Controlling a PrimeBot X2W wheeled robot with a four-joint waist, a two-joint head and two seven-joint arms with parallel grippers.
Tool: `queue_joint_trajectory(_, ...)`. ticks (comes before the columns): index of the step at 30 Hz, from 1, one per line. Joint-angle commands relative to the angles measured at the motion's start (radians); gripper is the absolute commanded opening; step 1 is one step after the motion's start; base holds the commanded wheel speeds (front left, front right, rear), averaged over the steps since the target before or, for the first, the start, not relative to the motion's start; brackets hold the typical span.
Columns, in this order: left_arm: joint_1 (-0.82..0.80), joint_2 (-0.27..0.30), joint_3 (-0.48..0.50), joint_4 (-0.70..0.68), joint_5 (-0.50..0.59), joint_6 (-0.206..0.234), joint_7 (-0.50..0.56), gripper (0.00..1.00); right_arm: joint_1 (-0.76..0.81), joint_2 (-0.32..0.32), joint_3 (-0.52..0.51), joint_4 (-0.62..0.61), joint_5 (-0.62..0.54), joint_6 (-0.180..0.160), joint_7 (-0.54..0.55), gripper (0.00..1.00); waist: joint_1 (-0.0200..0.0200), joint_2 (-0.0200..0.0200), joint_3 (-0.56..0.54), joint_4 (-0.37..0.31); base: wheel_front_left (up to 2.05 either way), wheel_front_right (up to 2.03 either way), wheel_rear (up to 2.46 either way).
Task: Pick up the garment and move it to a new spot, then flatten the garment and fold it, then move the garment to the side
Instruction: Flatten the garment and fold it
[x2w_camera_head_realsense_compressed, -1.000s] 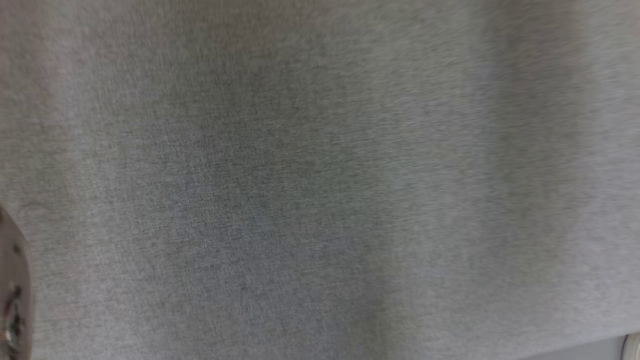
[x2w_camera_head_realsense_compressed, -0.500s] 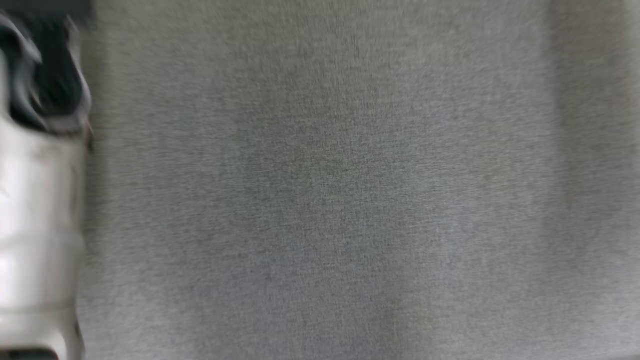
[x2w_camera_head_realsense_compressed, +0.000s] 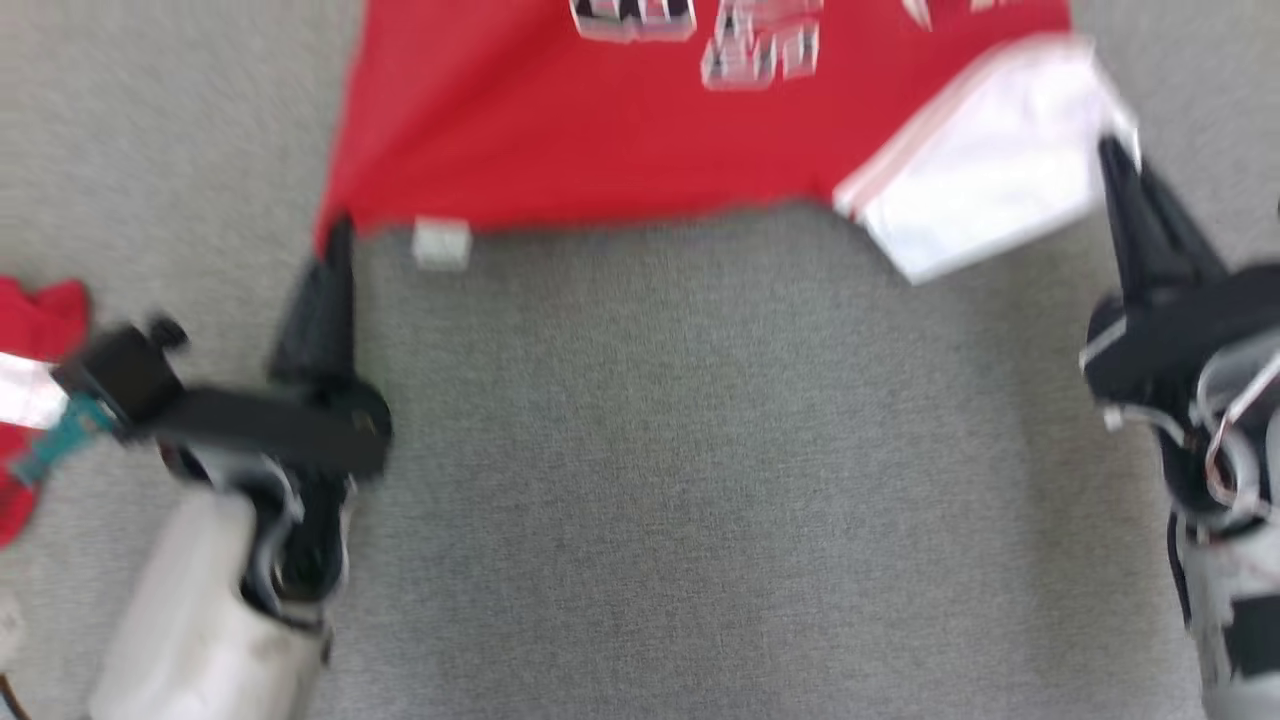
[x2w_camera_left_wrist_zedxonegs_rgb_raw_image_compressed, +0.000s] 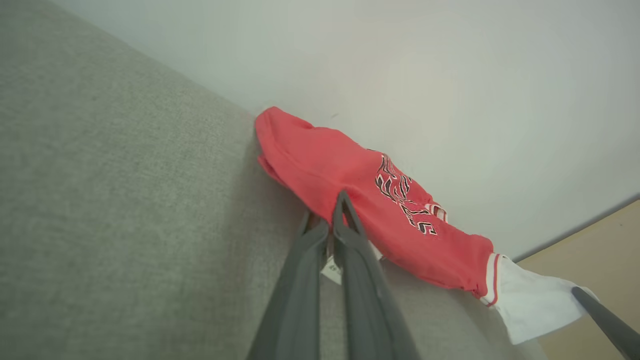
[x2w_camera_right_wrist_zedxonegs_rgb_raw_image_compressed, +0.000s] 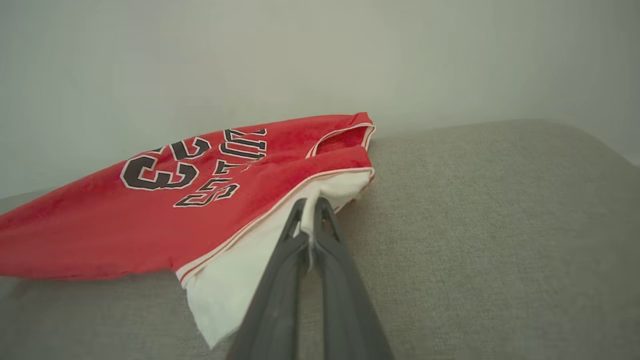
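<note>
Head view, blurred. Entries run left to right, every place referred to the garment.

- Well left of the garment: a separate red-and-white cloth on the grey surface, not touching it.
- Garment's near left corner: left gripper, fingers pressed together on the red hem. The white tag hangs just right of the pinch. The left wrist view agrees: hem caught between the 2 tips.
- Garment itself: red jersey with dark lettering, lying on the grey surface, near edge stretched between the 2 pinches. Both wrist views show it humped, not flat. Its far part runs off the top of the head view.
- Garment's near right corner: white panel, with the right gripper clamped on its outer edge.

Judgement: step in hand is repositioning or flattening; no fold made yet. The next move calls for equal pull on both corners so the near edge stays straight, with the cloth settled flat on the surface before either pinch lets go. Uneven tension would likely skew the panel side.
</note>
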Motion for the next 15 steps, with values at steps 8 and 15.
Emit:
queue_joint_trajectory(8, 0.199, -0.001, -0.058, 0.002, 0.018, 0.012, 0.013, 0.00, 0.234, 0.057, -0.076, -0.072, -0.152, 0.000, 0.179, 0.00, 0.0004, 0.0002, -0.210, 0.021, 0.00, 0.00, 0.00)
queue_joint_trajectory(15, 0.338, -0.003, -0.079, -0.017, 0.009, 0.034, 0.019, 0.00, 0.417, 0.084, -0.092, -0.176, -0.225, 0.000, 0.397, 0.00, 0.0004, 0.0002, -0.303, 0.017, 0.00, 0.00, 0.00)
